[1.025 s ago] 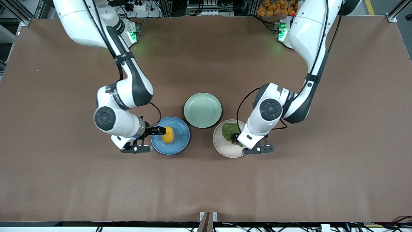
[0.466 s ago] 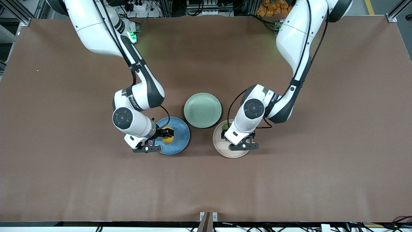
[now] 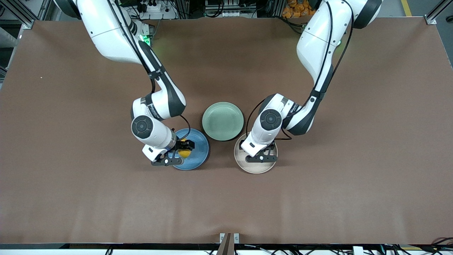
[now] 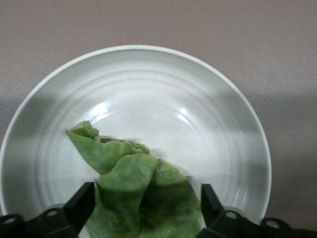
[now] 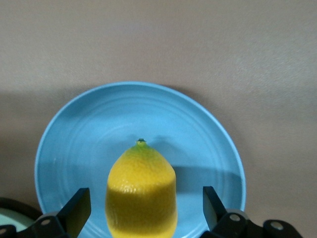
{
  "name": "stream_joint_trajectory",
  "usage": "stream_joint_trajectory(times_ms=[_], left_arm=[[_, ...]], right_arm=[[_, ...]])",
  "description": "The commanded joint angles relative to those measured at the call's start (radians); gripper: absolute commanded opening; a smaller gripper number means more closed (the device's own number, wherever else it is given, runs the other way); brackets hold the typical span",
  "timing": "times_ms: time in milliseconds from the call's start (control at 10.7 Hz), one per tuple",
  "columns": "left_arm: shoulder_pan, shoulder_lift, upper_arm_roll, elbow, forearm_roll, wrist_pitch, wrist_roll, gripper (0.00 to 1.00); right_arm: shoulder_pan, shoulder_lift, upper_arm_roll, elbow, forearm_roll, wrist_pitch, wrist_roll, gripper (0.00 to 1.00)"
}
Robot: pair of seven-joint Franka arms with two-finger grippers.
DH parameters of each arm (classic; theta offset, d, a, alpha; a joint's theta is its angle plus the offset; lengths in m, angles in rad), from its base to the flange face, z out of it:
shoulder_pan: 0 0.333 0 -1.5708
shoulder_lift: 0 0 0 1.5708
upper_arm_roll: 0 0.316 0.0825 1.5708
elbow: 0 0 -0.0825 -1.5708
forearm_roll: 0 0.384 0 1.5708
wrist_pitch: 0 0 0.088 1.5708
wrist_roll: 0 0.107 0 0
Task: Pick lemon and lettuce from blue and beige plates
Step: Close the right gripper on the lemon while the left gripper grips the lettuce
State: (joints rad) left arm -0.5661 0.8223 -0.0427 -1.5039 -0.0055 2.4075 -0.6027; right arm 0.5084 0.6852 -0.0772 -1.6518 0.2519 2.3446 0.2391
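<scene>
- Your right gripper [image 5: 141, 213] has moved in over the blue plate [image 3: 200, 150], fingers spread around the lemon [image 5: 141, 191].
- Your left gripper [image 4: 147, 210] now straddles the lettuce [image 4: 143, 196] on the beige plate [image 4: 218, 129], fingers spread; closing looks next.

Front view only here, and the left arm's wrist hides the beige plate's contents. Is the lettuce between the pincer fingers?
Observer: Yes. In the left wrist view the lettuce sits between the two fingers of the left pincer, which is open.
Operator: Has it left the plate?
Observer: No, it lies crumpled on the beige plate, toward one side.
Operator: Same for the right one?
Observer: The right pincer is open too, a finger on each side of the lemon with gaps visible.
Operator: Lemon's pose?
Observer: It rests on the blue plate, its greenish tip pointing away from the pincer.
</scene>
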Motion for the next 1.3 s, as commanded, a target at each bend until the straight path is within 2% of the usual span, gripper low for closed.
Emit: stream_joint_trajectory(times_ms=[0,280,745,839,932,1211], left_arm=[[-0.009,0.001,0.011,0.013,-0.001,0.012,-0.061,0.0],[-0.009,-0.011,0.012,0.014,-0.001,0.012,-0.065,0.0],[0.005,-0.087,0.018,0.013,0.001,-0.025,-0.089,0.0],[0.005,-0.124,0.024,0.013,0.002,-0.068,-0.095,0.0],[0.008,-0.164,0.03,0.013,0.002,-0.109,-0.095,0.0],[0.041,-0.247,0.038,0.01,0.005,-0.183,-0.094,0.0]], right_arm=[[0.024,0.013,-0.009,-0.013,0.01,0.03,0.009,1.0],[0.03,0.023,-0.009,-0.016,0.01,0.041,0.009,1.0],[0.033,0.023,-0.009,-0.014,0.01,0.033,0.025,0.4],[0.038,0.023,-0.009,-0.014,0.01,0.029,0.04,0.33],[0.038,0.02,-0.009,-0.011,0.01,0.025,0.042,0.29],[0.024,0.01,-0.01,0.012,0.01,-0.013,0.036,0.26]])
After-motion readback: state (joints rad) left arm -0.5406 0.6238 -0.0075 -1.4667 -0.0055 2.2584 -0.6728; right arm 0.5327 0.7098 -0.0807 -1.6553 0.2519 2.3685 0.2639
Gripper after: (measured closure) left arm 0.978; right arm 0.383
